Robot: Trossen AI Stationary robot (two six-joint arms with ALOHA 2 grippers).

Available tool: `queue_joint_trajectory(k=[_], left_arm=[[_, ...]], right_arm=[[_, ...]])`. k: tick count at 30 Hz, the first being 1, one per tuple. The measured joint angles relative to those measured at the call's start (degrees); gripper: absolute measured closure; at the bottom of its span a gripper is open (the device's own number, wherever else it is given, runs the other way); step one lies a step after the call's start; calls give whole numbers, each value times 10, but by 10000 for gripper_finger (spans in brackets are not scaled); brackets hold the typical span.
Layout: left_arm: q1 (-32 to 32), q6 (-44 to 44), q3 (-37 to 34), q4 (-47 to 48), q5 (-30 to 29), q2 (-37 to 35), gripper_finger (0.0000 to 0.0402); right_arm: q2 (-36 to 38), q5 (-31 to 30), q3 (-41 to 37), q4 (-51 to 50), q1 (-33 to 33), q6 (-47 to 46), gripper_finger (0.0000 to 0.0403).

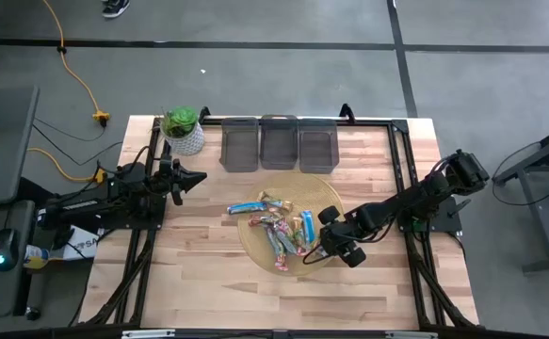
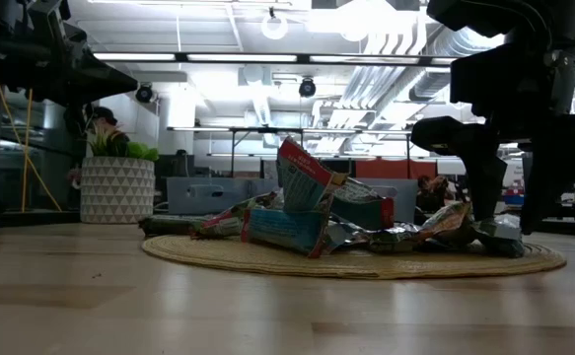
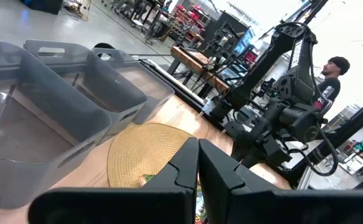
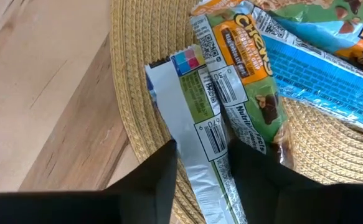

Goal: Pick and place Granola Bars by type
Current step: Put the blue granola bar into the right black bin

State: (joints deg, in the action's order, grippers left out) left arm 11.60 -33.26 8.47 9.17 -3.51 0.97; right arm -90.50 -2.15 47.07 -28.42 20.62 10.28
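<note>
Right wrist view: granola bar (image 4: 203, 134) between right jaws

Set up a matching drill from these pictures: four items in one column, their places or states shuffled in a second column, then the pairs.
Items
1. left claw
2. right claw
3. three grey plastic bins
4. small green plant in white patterned pot

Places or states
A. in a row at the table's far edge
B. shut, away from the round woven straw mat
C. astride a foil-wrapped granola bar
D. far-left table corner

Pairs: 1-B, 2-C, 3-A, 4-D

two dark jointed arms, matte black casings, blunt black fingers (image 4: 159, 180)
</note>
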Motion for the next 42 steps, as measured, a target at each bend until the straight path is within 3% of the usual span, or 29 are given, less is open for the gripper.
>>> queue_joint_trajectory(k=[18, 28, 36, 42], left_arm=[[0, 0, 0, 0, 1, 0, 392], [0, 0, 0, 0, 0, 0, 392], [0, 0, 0, 0, 0, 0, 392], [0, 0, 0, 0, 0, 0, 392]], right_arm=[[-1, -19, 3, -3, -6, -77, 355], [32, 7, 67, -26, -38, -104, 371], [51, 150, 173, -23, -100, -137, 370], [52, 336, 236, 69, -180, -213, 376]])
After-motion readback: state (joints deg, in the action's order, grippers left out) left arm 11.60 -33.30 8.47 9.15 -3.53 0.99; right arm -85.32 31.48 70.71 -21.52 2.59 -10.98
